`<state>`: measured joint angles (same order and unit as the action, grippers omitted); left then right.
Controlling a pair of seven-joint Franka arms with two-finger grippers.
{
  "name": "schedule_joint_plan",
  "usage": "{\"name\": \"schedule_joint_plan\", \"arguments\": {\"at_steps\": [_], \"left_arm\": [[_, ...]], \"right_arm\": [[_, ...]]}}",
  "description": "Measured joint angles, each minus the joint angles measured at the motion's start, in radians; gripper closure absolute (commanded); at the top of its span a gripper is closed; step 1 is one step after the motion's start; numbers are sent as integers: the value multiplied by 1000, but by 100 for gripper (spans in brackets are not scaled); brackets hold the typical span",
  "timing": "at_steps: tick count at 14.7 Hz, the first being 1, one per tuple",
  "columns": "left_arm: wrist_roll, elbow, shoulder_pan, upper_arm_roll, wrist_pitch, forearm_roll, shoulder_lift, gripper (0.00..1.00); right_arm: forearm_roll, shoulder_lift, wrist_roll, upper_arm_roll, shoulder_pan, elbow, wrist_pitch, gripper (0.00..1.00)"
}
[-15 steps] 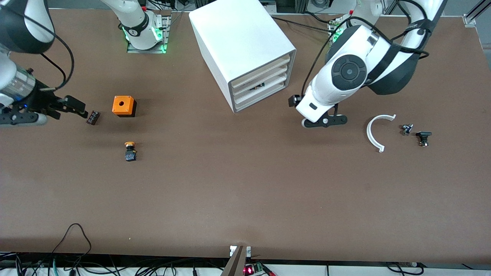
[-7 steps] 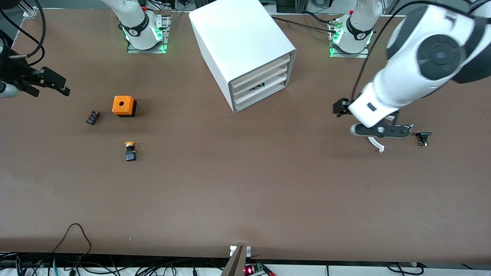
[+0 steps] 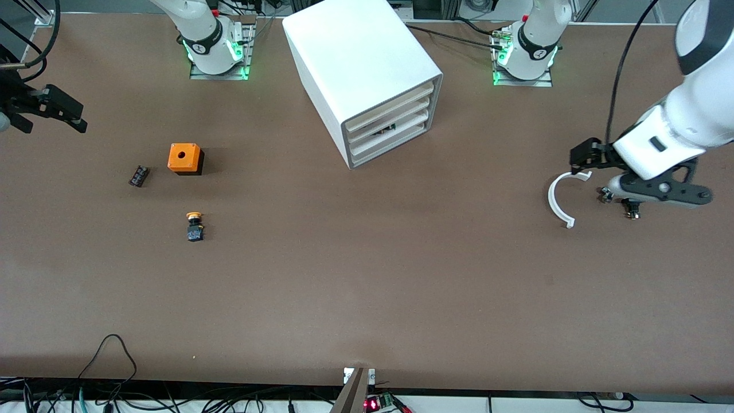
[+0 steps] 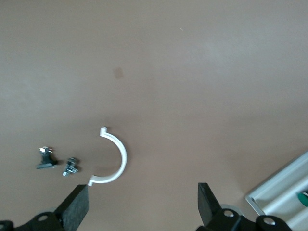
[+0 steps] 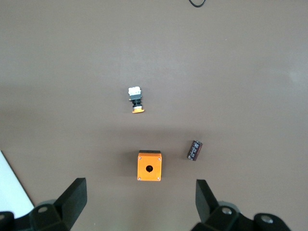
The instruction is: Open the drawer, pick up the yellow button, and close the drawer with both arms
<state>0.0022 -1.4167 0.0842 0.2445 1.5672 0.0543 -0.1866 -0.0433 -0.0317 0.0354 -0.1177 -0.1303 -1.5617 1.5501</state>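
The button (image 3: 194,226) lies on its side on the bare table, out of the drawer cabinet (image 3: 367,80), well clear of both sets of jaws and nearer the front camera than the orange box (image 3: 185,159) and the small dark ribbed block (image 3: 139,175). It looks light, rigid and small, apt to skid or roll on its round cap; the flat sides of the black square body seem the surest place to pinch.

The right gripper (image 5: 139,199) hangs above the right arm's end of the table, jaws spread wide and empty; the button sits ahead of them, past the orange box. The left gripper (image 4: 143,204) hovers over the white curved bracket (image 4: 113,158) and two small screws (image 4: 57,162), jaws likewise spread and empty.

The right wrist view shows the button's pale end, which the front view does not. Only the front view shows all three drawers pushed in.
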Motion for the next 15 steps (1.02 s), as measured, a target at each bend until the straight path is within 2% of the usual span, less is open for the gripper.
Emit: {"name": "schedule_joint_plan", "arguments": {"at_steps": [3, 6, 9, 15], "left_arm": [[12, -156, -68, -97, 117, -2, 123, 0], [10, -273, -90, -117, 147, -2, 215, 0], [10, -291, -90, -120, 150, -2, 220, 0], [11, -293, -92, -120, 149, -3, 219, 0]], "right_arm": [[13, 41, -6, -1, -9, 65, -33, 0], [40, 43, -6, -8, -7, 43, 24, 0], [41, -3, -6, -10, -7, -62, 148, 0], [41, -32, -45, -10, -7, -79, 148, 0]]}}
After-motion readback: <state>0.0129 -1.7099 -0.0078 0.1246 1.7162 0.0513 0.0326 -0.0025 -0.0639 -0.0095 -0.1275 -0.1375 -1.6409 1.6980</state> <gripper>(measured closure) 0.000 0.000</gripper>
